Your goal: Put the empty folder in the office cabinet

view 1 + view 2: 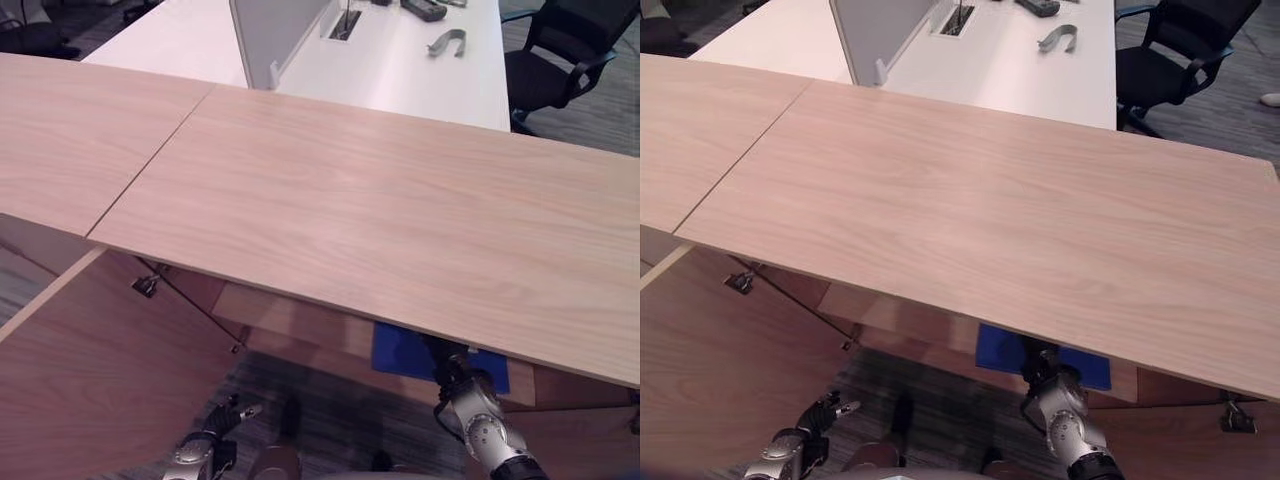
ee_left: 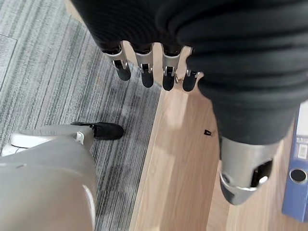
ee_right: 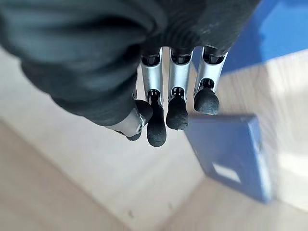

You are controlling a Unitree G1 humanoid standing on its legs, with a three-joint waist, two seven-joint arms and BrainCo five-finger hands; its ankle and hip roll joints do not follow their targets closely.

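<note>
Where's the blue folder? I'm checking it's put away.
The folder lies on a shelf inside the cabinet, under its wooden top, just under the right hand.

blue folder point(image 1: 410, 352), flat on cabinet shelf point(image 1: 290, 322)

Folder point(image 1: 405, 352) on shelf point(image 1: 300, 322) under cabinet top point(image 1: 380, 220).

Light wood cabinet top point(image 1: 350, 210) spans the frame; white desk point(image 1: 400, 70) with grey divider panel point(image 1: 275, 35) at top, black office chair point(image 1: 560, 60) upper right, grey striped carpet point(image 2: 53, 82) below.
</note>
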